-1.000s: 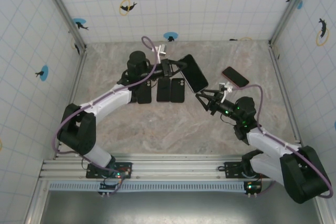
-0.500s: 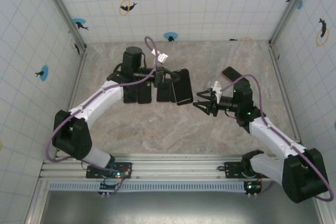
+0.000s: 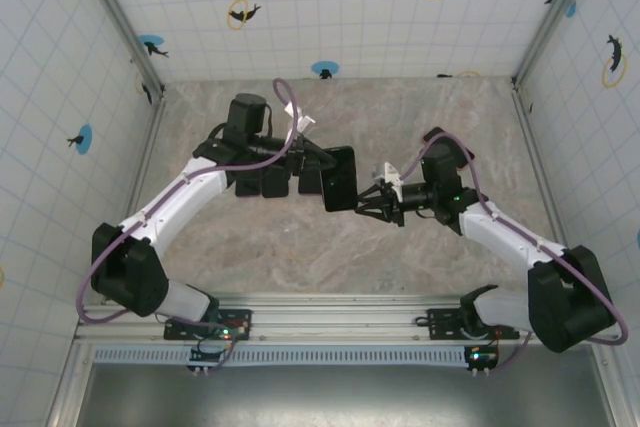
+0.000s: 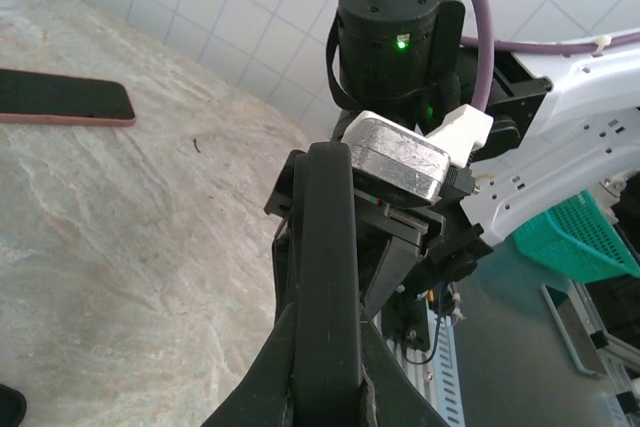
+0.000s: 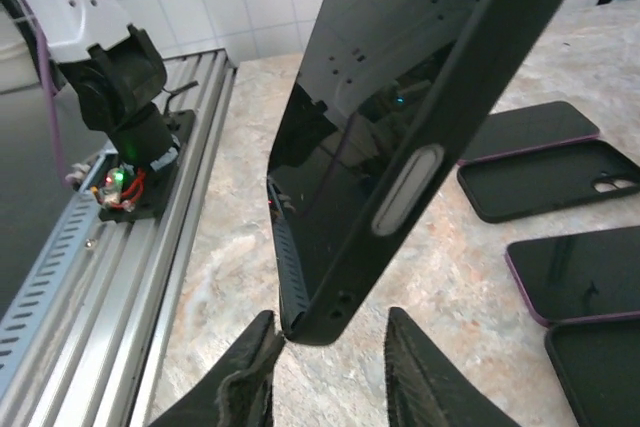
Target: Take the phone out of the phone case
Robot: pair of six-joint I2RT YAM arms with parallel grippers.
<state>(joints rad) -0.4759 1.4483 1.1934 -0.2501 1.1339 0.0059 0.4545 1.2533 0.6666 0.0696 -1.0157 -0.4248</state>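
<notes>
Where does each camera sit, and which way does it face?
Top external: above, behind the bases, looking down at the table; both arms show.
Left wrist: on the left arm, facing along the left claw, shut on the cased phone, toward the right arm.
Right wrist: on the right arm, facing along the open right claw at the phone's lower end.
Shared: both wrist views see the cased phone, from opposite ends.

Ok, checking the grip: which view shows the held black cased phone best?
Right wrist view: the black cased phone shows close up, with glossy screen, side button and lower corner. Left wrist view gives its thin edge; top view, a small dark slab.
</notes>
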